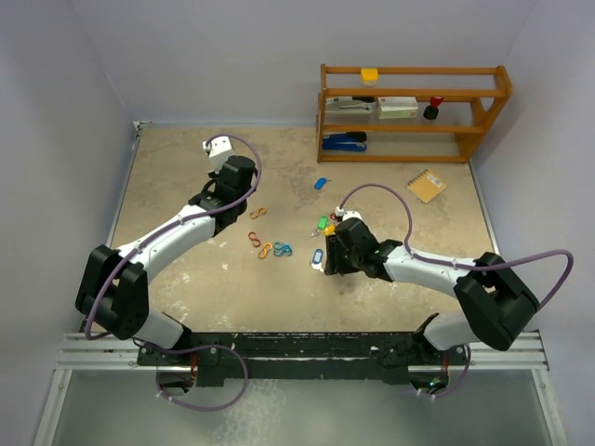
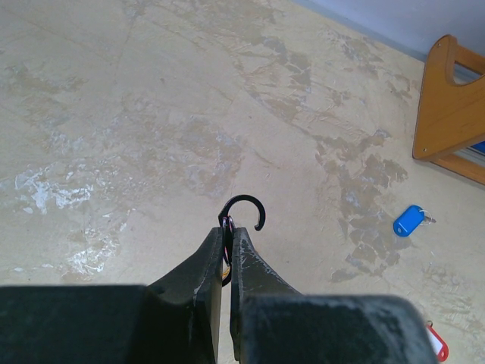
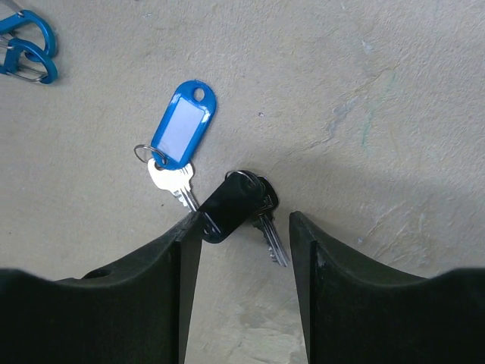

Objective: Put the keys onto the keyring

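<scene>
My left gripper [image 2: 227,231] is shut on the keyring [image 2: 247,208], a black hook-shaped ring that sticks out above the fingertips, held over the table at the back left [image 1: 246,181]. My right gripper [image 3: 244,220] is open and low over the table, its fingers on either side of a black-tagged key [image 3: 231,205]. The left finger touches the tag; the right finger stands apart from it. A blue-tagged key [image 3: 182,125] lies just beyond it. More keys with green, yellow and red tags [image 1: 325,226] lie past the right gripper [image 1: 327,260], and another blue-tagged key [image 1: 320,183] lies farther back.
Orange, red and blue figure-eight clips [image 1: 266,246] lie mid-table between the arms; two blue ones [image 3: 26,49] show in the right wrist view. A wooden shelf [image 1: 414,111] with office items stands at the back right, and a tan notebook [image 1: 427,184] lies in front of it.
</scene>
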